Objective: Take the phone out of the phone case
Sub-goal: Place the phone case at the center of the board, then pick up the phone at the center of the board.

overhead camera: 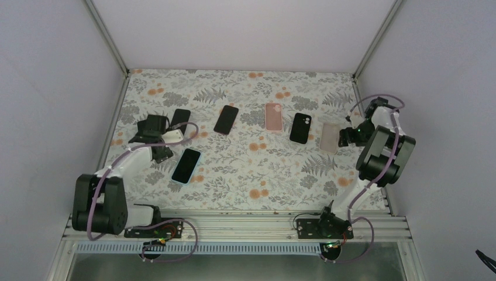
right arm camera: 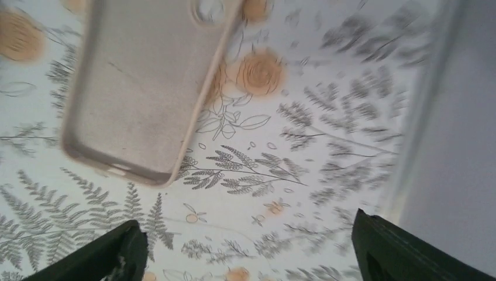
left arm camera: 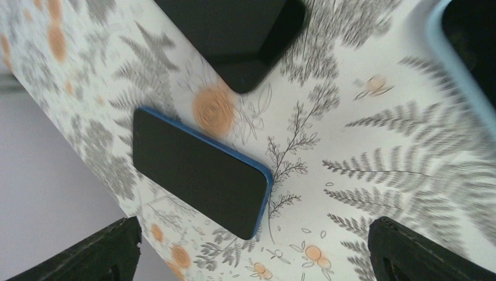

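Observation:
A dark-screened phone in a blue phone case (left arm camera: pixel 199 172) lies flat on the floral table, just ahead of my left gripper (left arm camera: pixel 256 243), which is open and empty above the cloth. From above, that phone (overhead camera: pixel 179 120) sits right of the left gripper (overhead camera: pixel 151 127). A second phone in a light-blue case (overhead camera: pixel 186 165) lies nearer the arms, and its rim (left arm camera: pixel 465 64) shows in the left wrist view. My right gripper (right arm camera: pixel 245 246) is open and empty near the table's right edge (overhead camera: pixel 346 136), beside an empty beige case (right arm camera: pixel 140 88).
A dark phone (overhead camera: pixel 226 119), a pink case (overhead camera: pixel 273 116), a black case (overhead camera: pixel 300 127) and the beige case (overhead camera: pixel 330 137) lie in a row across the back. Another dark phone's corner (left arm camera: pixel 234 35) shows ahead. Grey walls enclose the table on three sides.

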